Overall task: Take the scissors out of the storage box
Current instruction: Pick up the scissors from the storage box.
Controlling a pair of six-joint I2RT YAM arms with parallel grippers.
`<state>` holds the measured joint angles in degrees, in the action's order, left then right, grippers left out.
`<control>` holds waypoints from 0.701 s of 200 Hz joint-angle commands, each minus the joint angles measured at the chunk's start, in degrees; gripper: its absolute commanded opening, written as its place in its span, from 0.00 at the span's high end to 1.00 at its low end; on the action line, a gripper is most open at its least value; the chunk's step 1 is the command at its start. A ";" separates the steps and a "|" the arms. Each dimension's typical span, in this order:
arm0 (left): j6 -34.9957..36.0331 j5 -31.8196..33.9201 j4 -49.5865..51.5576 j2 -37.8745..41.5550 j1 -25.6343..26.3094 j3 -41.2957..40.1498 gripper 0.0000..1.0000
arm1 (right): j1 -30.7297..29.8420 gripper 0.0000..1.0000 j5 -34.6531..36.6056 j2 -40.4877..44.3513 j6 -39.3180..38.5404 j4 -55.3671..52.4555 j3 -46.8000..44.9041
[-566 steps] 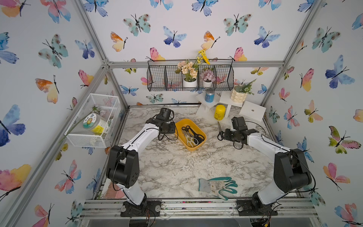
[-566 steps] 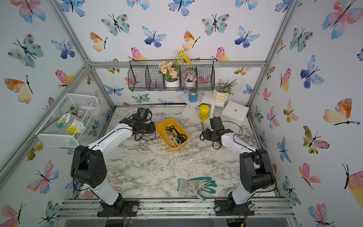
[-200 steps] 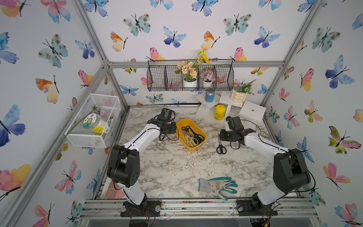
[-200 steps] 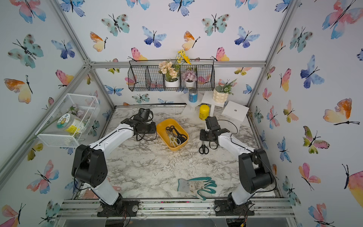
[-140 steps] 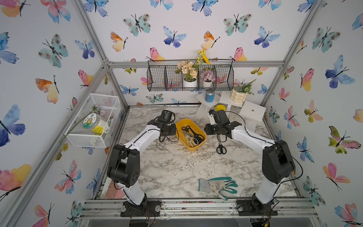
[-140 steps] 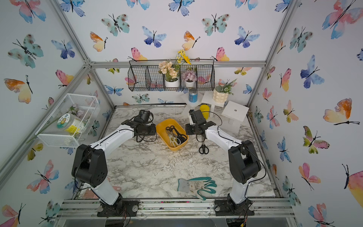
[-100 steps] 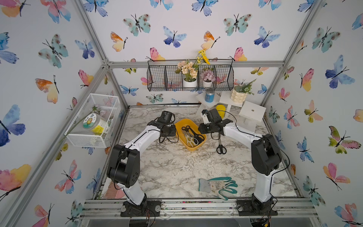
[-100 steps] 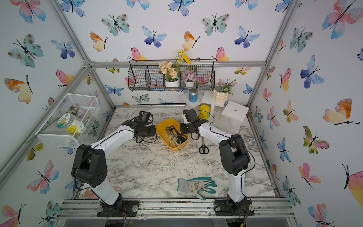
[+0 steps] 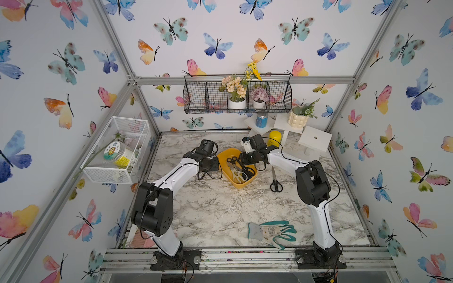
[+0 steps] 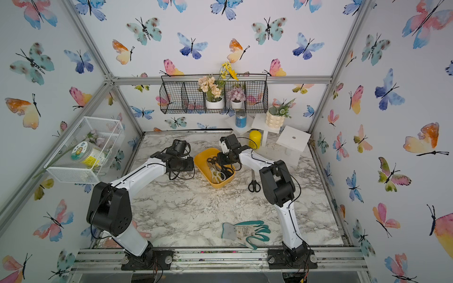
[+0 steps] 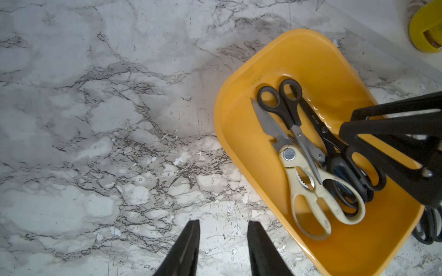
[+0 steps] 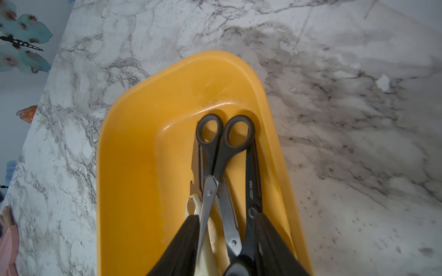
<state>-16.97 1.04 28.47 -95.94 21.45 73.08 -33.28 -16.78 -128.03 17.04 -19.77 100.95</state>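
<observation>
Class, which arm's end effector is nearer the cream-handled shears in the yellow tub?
Right. The right end effector is over the yellow tub, open around the scissors beside the cream-handled shears. The left end effector hovers over the table outside the tub.

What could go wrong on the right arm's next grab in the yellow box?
1. The right gripper hangs open astride several overlapping scissors: the small black pair lies across the cream shears. Closing may catch two pairs, or drag neighbours out.
2. The left gripper is open beside the storage box, not holding it, so the box could slide or lift.
</observation>
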 commanded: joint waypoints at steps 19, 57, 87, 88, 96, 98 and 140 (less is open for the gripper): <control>0.49 0.91 0.19 2.26 -0.01 -0.60 0.61 | -1.01 0.56 -3.80 -4.08 -0.34 -2.81 3.96; 0.95 0.91 0.33 2.33 -0.10 -0.31 0.61 | -1.26 0.55 -5.89 -5.93 0.19 -2.36 4.39; 1.29 0.87 0.35 2.34 -0.18 -0.13 0.61 | -1.26 0.55 -7.07 -7.39 0.43 -1.93 4.54; 1.31 0.84 0.36 2.34 -0.14 -0.09 0.61 | -1.26 0.55 -7.14 -7.40 0.48 -1.80 4.49; 1.41 0.82 0.45 2.34 -0.17 -0.13 0.61 | -1.26 0.55 -7.62 -7.50 0.84 -1.06 4.22; 1.41 0.81 0.45 2.34 -0.18 -0.13 0.61 | -1.26 0.55 -7.71 -7.57 0.95 -0.95 4.18; 1.68 0.83 0.62 2.64 -0.27 -0.47 0.61 | -1.26 0.58 -9.34 -8.99 2.45 0.39 4.38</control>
<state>-16.25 1.04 28.49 -95.53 21.39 72.73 -34.37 -23.86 -134.78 18.20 -19.86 104.62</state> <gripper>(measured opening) 0.390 0.440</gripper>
